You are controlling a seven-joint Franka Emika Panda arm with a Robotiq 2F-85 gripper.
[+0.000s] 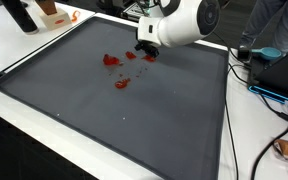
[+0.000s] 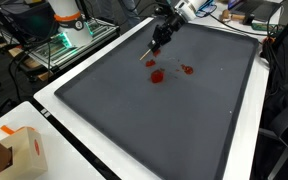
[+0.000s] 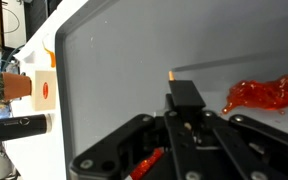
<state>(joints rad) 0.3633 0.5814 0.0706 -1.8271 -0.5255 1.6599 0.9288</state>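
White tabletop (image 1: 14,45) fills the room's centre, carrying a large dark grey mat (image 1: 134,120) whose raised rim likely keeps loose bits from straying. In an exterior view, a white robot arm (image 1: 189,20) leans in from the upper right of the frame. Its black hand (image 1: 144,47) points down at a slant, low over the mat's far half, probably so it can work at the surface.

The fingers are drawn narrowly together. A thin wooden stick shows at their tip, gripped between them.

Glossy red scraps (image 1: 110,60) lie scattered just beside the hand. One jelly-like lump (image 3: 262,95) sits at the right of the wrist view.
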